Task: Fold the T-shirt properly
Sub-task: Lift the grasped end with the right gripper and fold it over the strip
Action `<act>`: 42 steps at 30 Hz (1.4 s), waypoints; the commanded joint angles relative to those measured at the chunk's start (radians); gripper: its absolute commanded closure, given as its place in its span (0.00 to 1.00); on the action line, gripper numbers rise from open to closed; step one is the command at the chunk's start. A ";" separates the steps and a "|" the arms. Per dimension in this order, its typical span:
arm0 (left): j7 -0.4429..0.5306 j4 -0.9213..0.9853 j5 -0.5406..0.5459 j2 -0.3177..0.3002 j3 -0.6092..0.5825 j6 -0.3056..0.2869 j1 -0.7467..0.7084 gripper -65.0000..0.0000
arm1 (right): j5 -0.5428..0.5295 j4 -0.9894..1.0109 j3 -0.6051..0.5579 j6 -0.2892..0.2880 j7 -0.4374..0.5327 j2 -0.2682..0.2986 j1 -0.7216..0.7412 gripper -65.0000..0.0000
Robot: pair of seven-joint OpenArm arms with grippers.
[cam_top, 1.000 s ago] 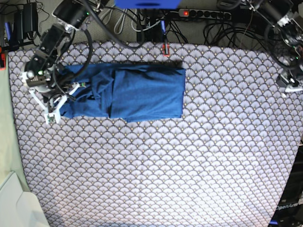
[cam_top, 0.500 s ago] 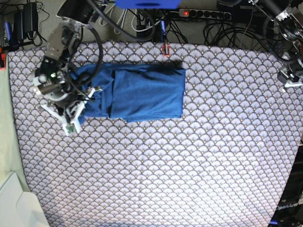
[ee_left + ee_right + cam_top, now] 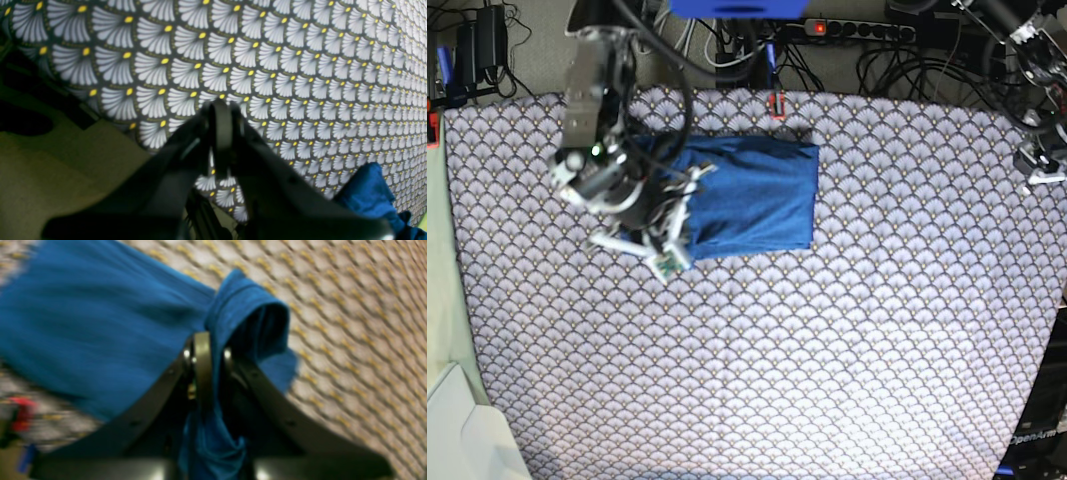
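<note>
The blue T-shirt [image 3: 757,195] lies folded on the patterned table cloth [image 3: 847,340], left of centre at the back. My right gripper [image 3: 689,192] hangs over the shirt's left part, shut on a bunched fold of it. The right wrist view shows the T-shirt [image 3: 100,316] up close, its hem looping out of the right gripper [image 3: 208,340]. My left gripper [image 3: 1039,175] sits at the table's far right edge, away from the shirt. In the left wrist view the left gripper [image 3: 220,106] is shut and empty above the cloth; a blue patch of T-shirt [image 3: 367,193] shows low right.
A power strip and cables [image 3: 857,30] run behind the table's back edge. A small red object [image 3: 775,103] stands at that edge, just above the shirt. A white box [image 3: 457,430] sits off the front left corner.
My right gripper has moved to the right, dragging the shirt's left end over the rest, so the shirt's spread is now shorter. The left arm has barely moved.
</note>
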State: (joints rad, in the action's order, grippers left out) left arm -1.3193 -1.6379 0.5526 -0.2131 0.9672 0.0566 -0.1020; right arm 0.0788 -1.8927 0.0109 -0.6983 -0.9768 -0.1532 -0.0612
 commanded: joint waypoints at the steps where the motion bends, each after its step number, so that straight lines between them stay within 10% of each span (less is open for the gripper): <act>1: 0.007 -0.015 0.013 -0.018 0.005 0.002 0.008 1.00 | -0.024 -0.023 -0.006 0.000 0.022 -0.004 0.004 1.00; 30: 0.001 -0.015 0.013 -0.018 0.009 0.002 -0.003 1.00 | -0.130 0.216 -0.274 0.000 0.189 -0.004 0.051 1.00; 33: 0.001 -0.015 0.013 -0.018 0.009 0.002 -0.003 1.00 | -0.130 0.216 -0.325 0.090 0.189 -0.004 0.051 1.00; 42: 0.001 -0.015 0.014 -0.018 0.009 0.002 -0.021 1.00 | -0.130 0.219 -0.334 0.090 0.189 -0.004 0.074 1.00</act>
State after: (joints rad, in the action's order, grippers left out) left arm -1.3270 -1.6379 0.5552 -0.2134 0.9730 0.0566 -0.1322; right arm -0.0341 -1.6573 -0.3195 -0.6125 -0.8188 -0.1467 -0.0116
